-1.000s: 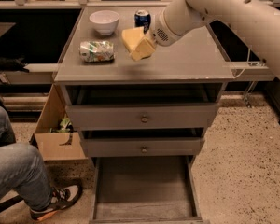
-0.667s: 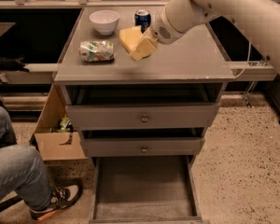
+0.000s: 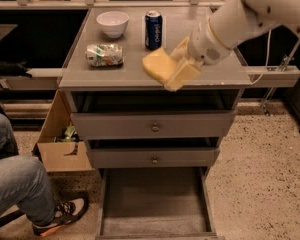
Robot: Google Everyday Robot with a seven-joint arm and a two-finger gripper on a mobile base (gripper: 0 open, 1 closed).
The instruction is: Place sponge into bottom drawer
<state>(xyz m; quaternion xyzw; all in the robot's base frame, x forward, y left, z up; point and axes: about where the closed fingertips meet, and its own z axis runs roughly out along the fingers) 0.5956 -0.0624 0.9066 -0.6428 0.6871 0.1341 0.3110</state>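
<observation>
camera view, single entry.

- item 1: gripper (image 3: 181, 68), at the end of a thick white arm (image 3: 240, 16) that enters from the upper right. it sits over the front edge of the tabletop (image 3: 115, 78), right of centre. jaws clenched on the sponge, one above it and one below.
- item 2: sponge (image 3: 157, 65), pale yellow foam, held in the jaws with its free end pointing left. it hangs at the tabletop's front rim and its lower corner juts just past the edge. cannot tell whether it touches the surface. well above the bottom drawer, not in it.
- item 3: bottom drawer (image 3: 155, 199), lowest of three and pulled fully out toward the camera. bare grey floor, nothing visible inside.
- item 4: top drawer (image 3: 115, 126) and middle drawer (image 3: 120, 159), grey, each with a round knob at centre. both stand slightly out from the cabinet, with a dark gap above each.
- item 5: white bowl (image 3: 113, 23), upright at the back left of the tabletop.
- item 6: blue soda can (image 3: 153, 29), upright, just right of the bowl and behind the sponge.
- item 7: green-and-white soda can (image 3: 105, 54), lying in front of the bowl, apart from the sponge.
- item 8: cardboard box (image 3: 62, 151), open, on the speckled floor (image 3: 260, 174) against the cabinet's left side.
- item 9: person's leg in jeans (image 3: 12, 179) with a dark shoe (image 3: 60, 216), lower left, apart from the bottom drawer.
</observation>
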